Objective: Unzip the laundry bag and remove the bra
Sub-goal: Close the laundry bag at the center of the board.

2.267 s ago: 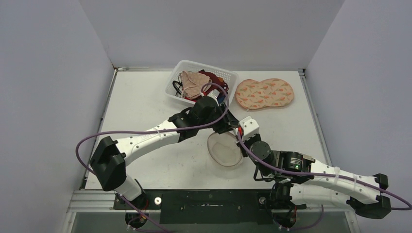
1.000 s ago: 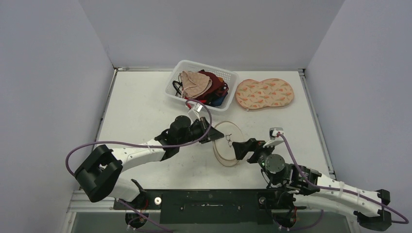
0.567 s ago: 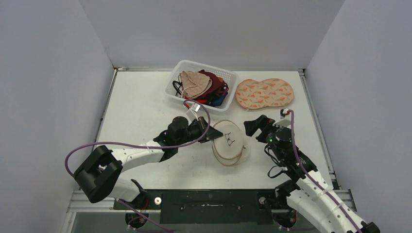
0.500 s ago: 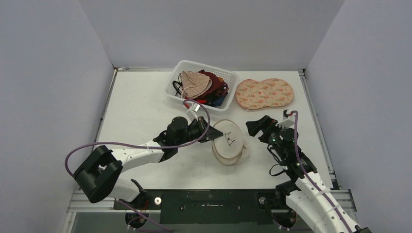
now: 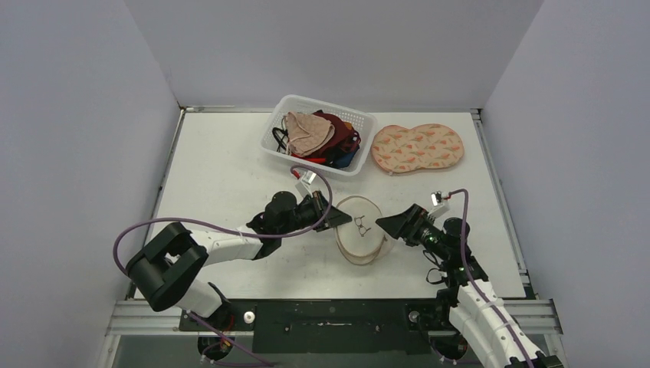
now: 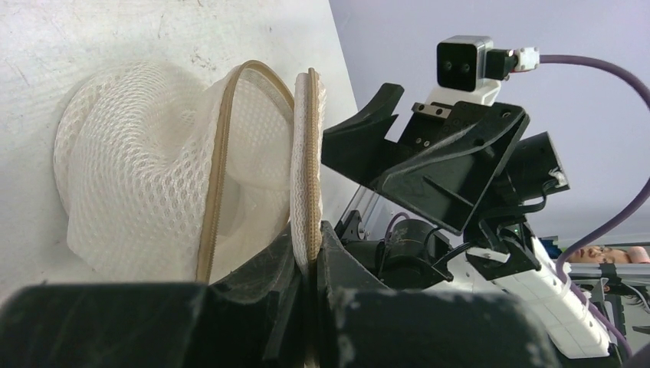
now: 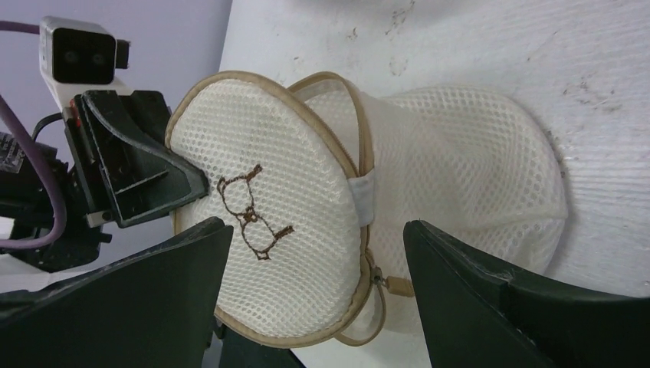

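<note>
- left gripper (image 5: pixel 335 218) clenched on the zipper rim of the mesh laundry bag (image 5: pixel 360 248), flap (image 5: pixel 356 213) held upright
- right gripper (image 5: pixel 385 225) spread wide, just beside the flap
- bag on white table (image 5: pixel 222 165), partly unzipped

**Bright, even overhead light with soft shadows and no glare.**
The overhead view is sharp from edge to edge. The pale tabletop (image 5: pixel 222 169) is evenly lit, with only faint, soft shadow right by the laundry bag (image 5: pixel 359 234) and under the arms beside it. In both wrist views the bag's mesh is crisp and well lit. The left hand (image 6: pixel 306 268) below the bag and the right hand (image 7: pixel 316 230) flanking it look dark and slightly blurred.
</note>
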